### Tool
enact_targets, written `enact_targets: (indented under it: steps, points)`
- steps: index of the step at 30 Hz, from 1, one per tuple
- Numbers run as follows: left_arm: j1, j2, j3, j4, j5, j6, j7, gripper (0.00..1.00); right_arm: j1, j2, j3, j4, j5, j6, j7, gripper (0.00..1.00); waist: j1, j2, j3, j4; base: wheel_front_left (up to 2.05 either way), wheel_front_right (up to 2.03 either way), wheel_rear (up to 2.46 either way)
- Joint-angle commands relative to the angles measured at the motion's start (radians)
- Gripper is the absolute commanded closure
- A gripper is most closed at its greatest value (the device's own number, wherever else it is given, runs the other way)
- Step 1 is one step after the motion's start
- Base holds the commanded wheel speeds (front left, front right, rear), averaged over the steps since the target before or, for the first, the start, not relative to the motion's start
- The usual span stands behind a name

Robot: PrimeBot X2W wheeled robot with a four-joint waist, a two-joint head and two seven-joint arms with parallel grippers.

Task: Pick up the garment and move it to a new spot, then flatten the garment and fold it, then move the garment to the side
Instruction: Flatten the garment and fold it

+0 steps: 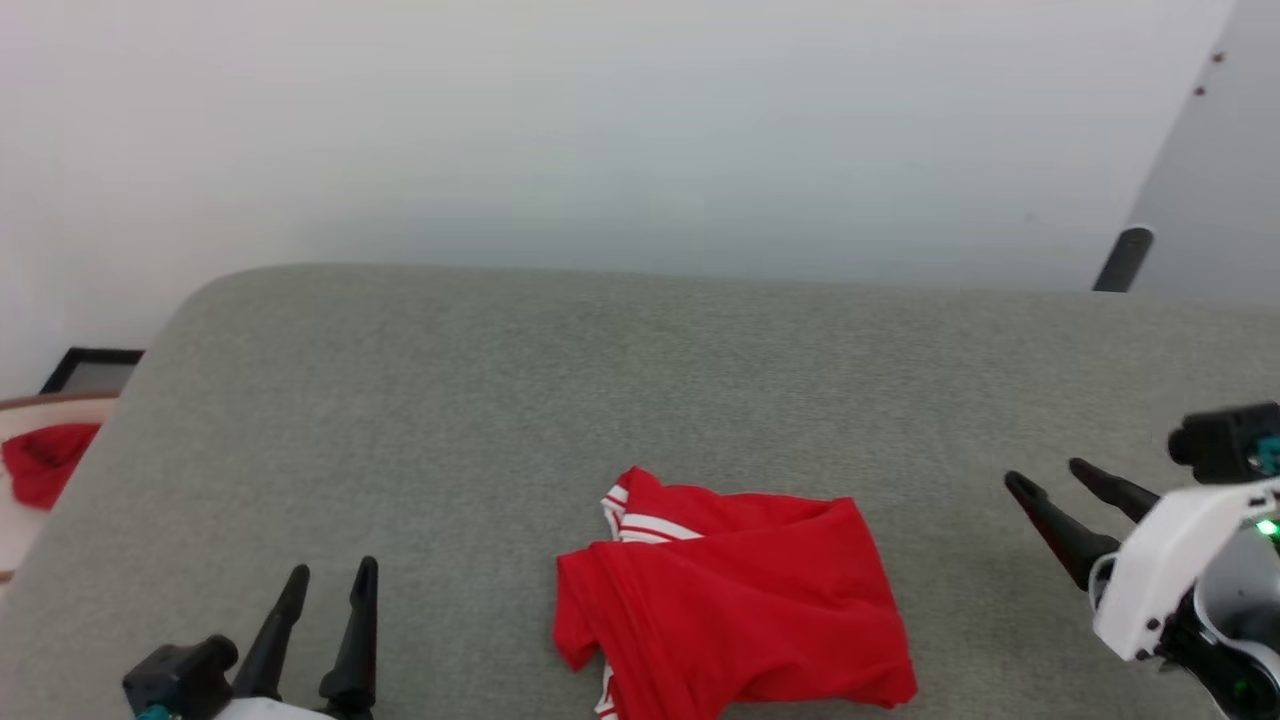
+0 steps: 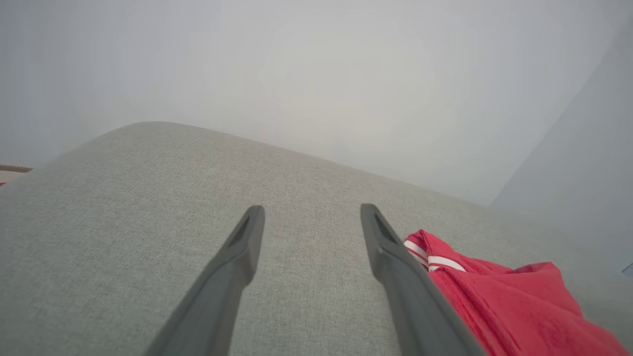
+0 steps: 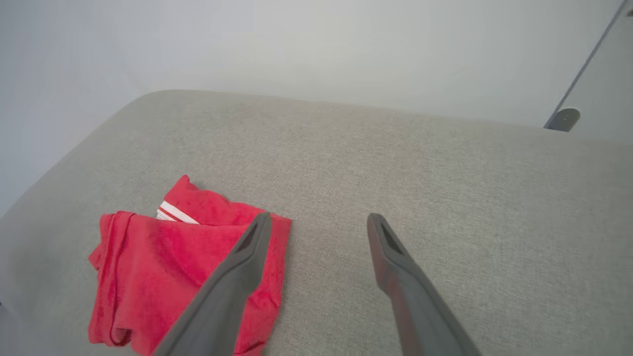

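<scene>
The garment [image 1: 740,610] lies on the grey cushion [image 1: 640,380] at the middle of its near edge. It is bunched into a rough folded packet, red body on top, with striped white trim peeking out at the far-left corner of the packet.

The left hand [image 1: 333,568] is spread wide and empty, over the near edge toward the cushion's left, clear of the cloth. In its own wrist view the left hand [image 2: 312,210] has the garment [image 2: 494,306] just beside its right finger, with only bare cushion between the fingers. The right hand [image 1: 1045,472] is also wide open and holds nothing, well off toward the right edge. In its wrist view the right hand [image 3: 320,217] has one finger overlapping the garment [image 3: 163,277]; it is not touching it.

Handling guess: light, soft, limp knit with no stiffness. The layers will likely slide and sag open if pinched at one point. Best take is probably both hands at opposite side edges, pinching through all layers and lifting low. Not fragile and not slippery on this fabric. A small red cloth [image 1: 45,460] sits off the left edge; it is not the target.
</scene>
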Motion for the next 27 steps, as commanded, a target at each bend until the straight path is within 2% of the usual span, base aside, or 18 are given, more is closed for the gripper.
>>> enact_targets:
  steps: [1,8,13,21,27]
  points:
    - [0.016,0.000,0.007,-0.001,0.010,-0.003,0.001,0.00,0.021,-0.008,-0.007,-0.006,-0.011,-0.001,-0.032,0.00,0.0000,0.0000,-0.007,-0.032,0.00,0.00,0.00]
    - [0.022,-0.001,0.011,-0.015,0.050,-0.003,0.001,0.00,0.091,-0.047,-0.013,0.026,-0.061,-0.001,-0.234,0.00,0.0000,0.0000,-0.005,-0.065,0.00,0.00,0.00]
    - [0.032,-0.005,0.022,-0.018,0.078,-0.003,0.001,0.00,0.133,-0.051,-0.010,0.058,-0.088,-0.001,-0.355,0.00,0.0000,0.0000,-0.009,-0.073,0.00,0.00,0.00]
    - [0.052,-0.014,0.055,-0.040,0.144,-0.003,0.001,0.00,0.193,-0.037,-0.033,0.104,-0.107,-0.001,-0.457,0.00,0.0000,0.0000,-0.017,-0.072,0.00,0.00,0.00]
    - [0.062,-0.017,0.067,-0.055,0.189,-0.003,0.001,0.00,0.228,-0.014,-0.060,0.109,-0.110,-0.001,-0.493,0.00,0.0000,0.0000,-0.021,-0.068,0.00,0.00,0.00]
